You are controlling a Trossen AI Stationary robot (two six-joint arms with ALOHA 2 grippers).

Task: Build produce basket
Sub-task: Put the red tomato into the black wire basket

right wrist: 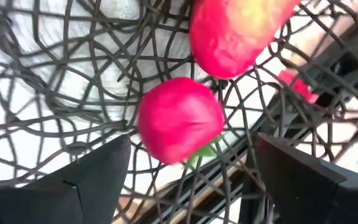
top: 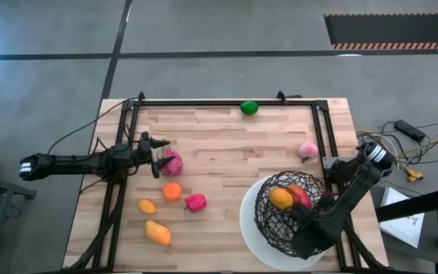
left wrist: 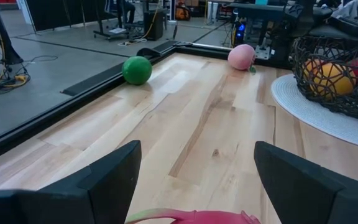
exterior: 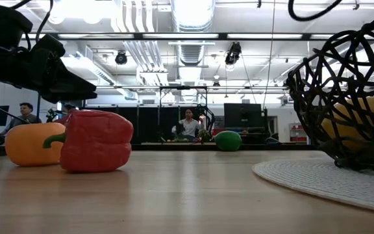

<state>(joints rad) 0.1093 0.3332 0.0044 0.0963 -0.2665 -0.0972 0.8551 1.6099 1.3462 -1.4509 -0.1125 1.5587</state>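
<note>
Magenta fruit (right wrist: 180, 119) lay inside the basket (top: 274, 221) under my right end effector (right wrist: 188, 180), spread wide; overhead showed the left end effector (top: 158, 161), also wide, by another magenta piece (top: 172, 164).

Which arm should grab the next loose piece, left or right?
Left. The left gripper is open right at the magenta-pink piece, with more produce close by. The right gripper is open over the basket, a pink piece just below its fingers.

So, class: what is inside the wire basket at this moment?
Inside the basket lie an orange fruit, a red piece and a magenta-pink piece. The right pincer is open above it; its arm hides part of the basket floor.
</note>
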